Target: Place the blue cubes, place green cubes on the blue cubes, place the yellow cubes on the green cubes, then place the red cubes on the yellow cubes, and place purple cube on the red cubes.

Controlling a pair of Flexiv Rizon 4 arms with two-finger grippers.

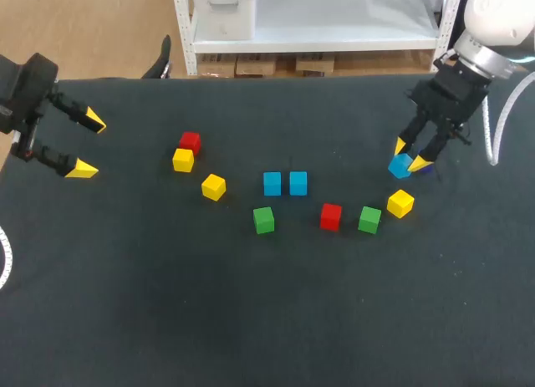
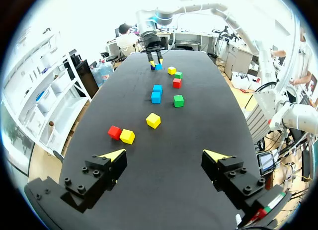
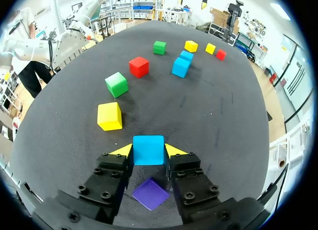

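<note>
My right gripper (image 1: 410, 157) is at the right of the table, shut on a blue cube (image 3: 148, 149) held low over the cloth. A purple cube (image 3: 150, 193) lies under that gripper, to the right of the blue one. Two more blue cubes (image 1: 272, 183) (image 1: 298, 183) sit side by side at the centre. In front of them lie a green cube (image 1: 263, 220), a red cube (image 1: 331, 216), a second green cube (image 1: 369, 219) and a yellow cube (image 1: 400, 203). My left gripper (image 1: 88, 145) hangs open at the far left, holding nothing.
To the left of centre, a red cube (image 1: 190, 141) touches a yellow cube (image 1: 183, 160), and another yellow cube (image 1: 213, 186) lies a little to their right. The black table (image 1: 251, 320) is bare along its front half.
</note>
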